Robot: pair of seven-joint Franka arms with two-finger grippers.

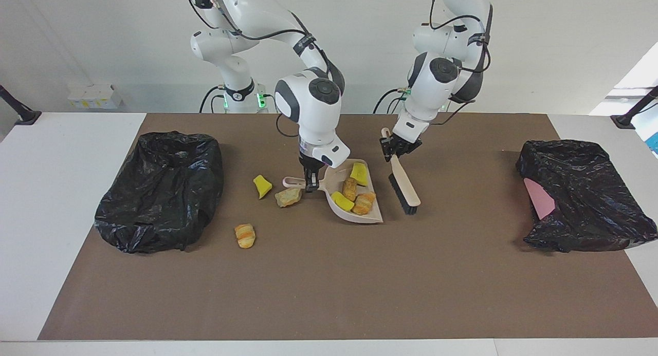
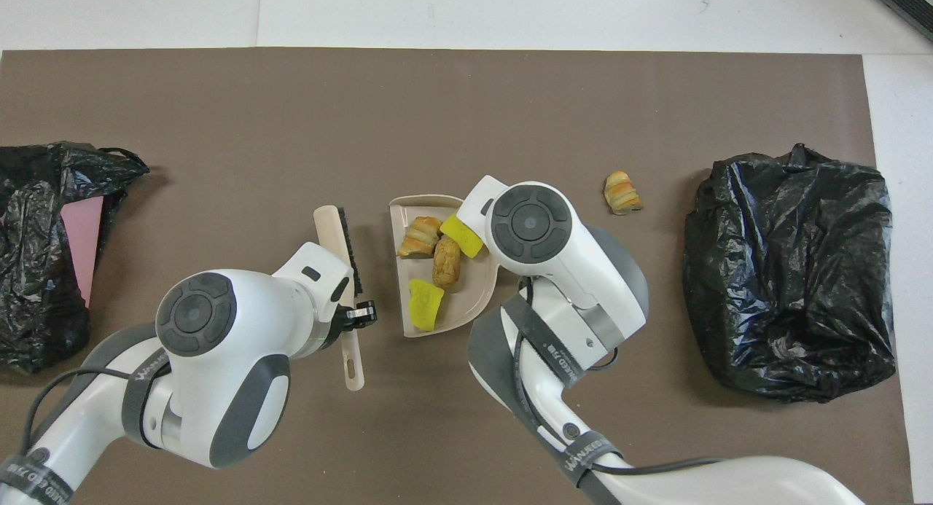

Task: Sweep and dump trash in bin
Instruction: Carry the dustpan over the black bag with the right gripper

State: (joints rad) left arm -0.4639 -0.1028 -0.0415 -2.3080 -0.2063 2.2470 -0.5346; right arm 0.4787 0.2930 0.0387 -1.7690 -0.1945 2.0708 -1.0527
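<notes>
Lowest in the facing view, a lone bread lump (image 1: 245, 236) lies on the brown mat (image 1: 329, 294), at about seven o'clock from the dustpan (image 1: 354, 212). Two more pieces of trash, a yellow sponge chunk (image 1: 262, 185) and a duller lump (image 1: 288, 197), are seen at nine o'clock from the pan, just beside its handle. Four pieces, two sponge chunks and two bread lumps (image 1: 364, 203), are already gathered in the pan.

The pan's handle is clamped by the right gripper (image 1: 310, 184), its fingers closed on it, with the pan held above the mat. The brush (image 1: 404, 189) is gripped near the top of its handle by the left gripper (image 1: 398, 145), fingers closed around it; the bristles are held above the mat at three o'clock from the pan's mouth, just beside it.

Sweeping is judged to be partly done: four of seven pieces are collected and three are left outside, all on the handle side of the pan. For the next move, the pan would have to be turned or shifted so that its mouth faces the loose pieces, and the brush carried round to push them in. Only then could the load be tipped into a black-lined bin (image 1: 159, 197); the one toward the right arm's end lies closest to the strays, while the other bin (image 1: 581, 202) holds a pink sheet (image 1: 538, 202).
</notes>
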